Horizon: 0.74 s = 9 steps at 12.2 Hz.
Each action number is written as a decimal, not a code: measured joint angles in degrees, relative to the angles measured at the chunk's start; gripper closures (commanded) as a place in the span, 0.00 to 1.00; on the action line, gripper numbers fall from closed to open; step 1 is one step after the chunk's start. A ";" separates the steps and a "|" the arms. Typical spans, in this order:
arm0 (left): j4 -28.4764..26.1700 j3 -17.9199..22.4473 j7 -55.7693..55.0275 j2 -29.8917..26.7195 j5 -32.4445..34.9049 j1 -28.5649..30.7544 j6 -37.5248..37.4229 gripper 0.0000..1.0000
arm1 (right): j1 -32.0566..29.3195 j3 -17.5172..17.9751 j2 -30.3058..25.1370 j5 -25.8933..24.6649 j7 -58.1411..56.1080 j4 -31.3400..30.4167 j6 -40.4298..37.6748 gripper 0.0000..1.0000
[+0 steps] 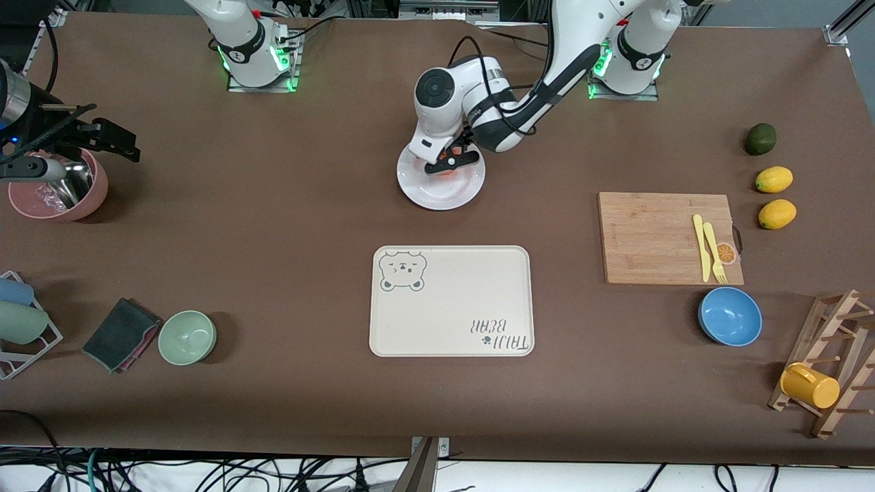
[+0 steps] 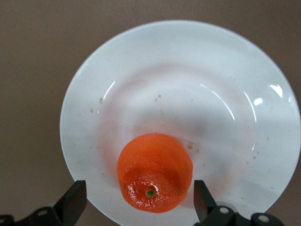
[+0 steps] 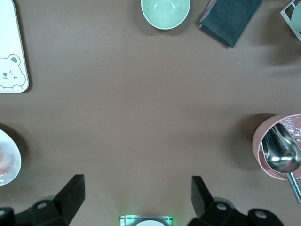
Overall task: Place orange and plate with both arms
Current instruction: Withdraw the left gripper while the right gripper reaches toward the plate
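Your left gripper point(image 2: 138, 201) hangs low over the plate point(image 1: 417, 193), fingers spread wide on either side of the orange point(image 2: 154, 172), which you can see in the left wrist view resting on the plate's white surface. Neither finger appears to touch the fruit; there is a gap on each side, so the orange sits under its own weight, a little off the plate's centre and toward the rim. It looks as though the fruit is now delivered, and the wide spread is there so you can lift away without nudging it into a roll.

The plate itself lies on the brown table between the two arm bases, farther from the front camera than the cream tray point(image 1: 451, 301) with the bear print. That tray is bare, and you may judge it a likely home for the plate, though the task does not say so.

Your right gripper point(image 3: 136, 195) waits high over the right arm's end of the table, above the pink bowl point(image 1: 96, 188) with the metal spoon, its fingers also spread and holding nothing. From there it looks down on open table, ready to reach in for the plate's rim once the left arm is out of the way
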 measured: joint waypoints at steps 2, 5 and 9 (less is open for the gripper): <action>4.15 -0.10 0.27 -0.52 0.00 2.97 -4.31 0.00 | -0.01 -0.01 0.00 0.00 0.00 0.00 -0.09 0.00; 12.44 -0.51 6.33 -1.37 -1.74 10.92 -14.81 0.00 | -0.02 -0.02 0.00 0.00 0.00 0.00 -0.11 0.00; 18.27 -0.36 16.65 -1.51 -2.43 23.76 -21.96 0.00 | -0.01 0.01 0.00 -0.01 0.00 0.00 -0.12 0.00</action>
